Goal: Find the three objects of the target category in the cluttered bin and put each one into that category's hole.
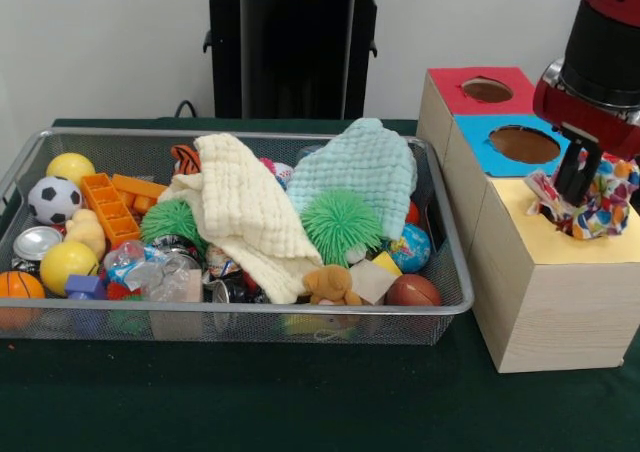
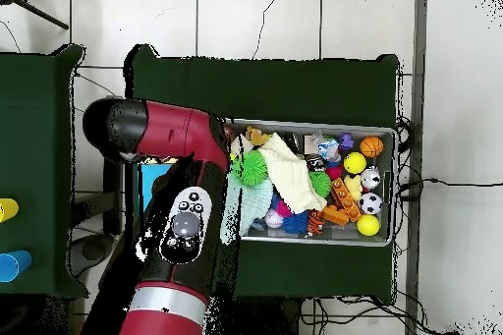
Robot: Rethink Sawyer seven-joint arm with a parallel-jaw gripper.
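Crumpled dotted cloth sits over the yellow-topped box (image 1: 560,272), the hand (image 1: 577,182) apparently clamped on it for release into the hole, hidden beneath; the bin (image 1: 250,312) stands beside.

From across the surface (image 1: 250,402), the bin (image 1: 240,310) sits on the left and three boxes stand in a row just beside its right end, running from near to far. The crumpled dotted cloth rests on the nearest box (image 1: 560,302), at its hole, with the gripper (image 1: 577,177) on it. Inside the bin, two cloths (image 1: 250,217) lie draped over the middle of the heap, a soccer ball (image 1: 53,199) at the left end, a bear (image 1: 330,285) by the near rim
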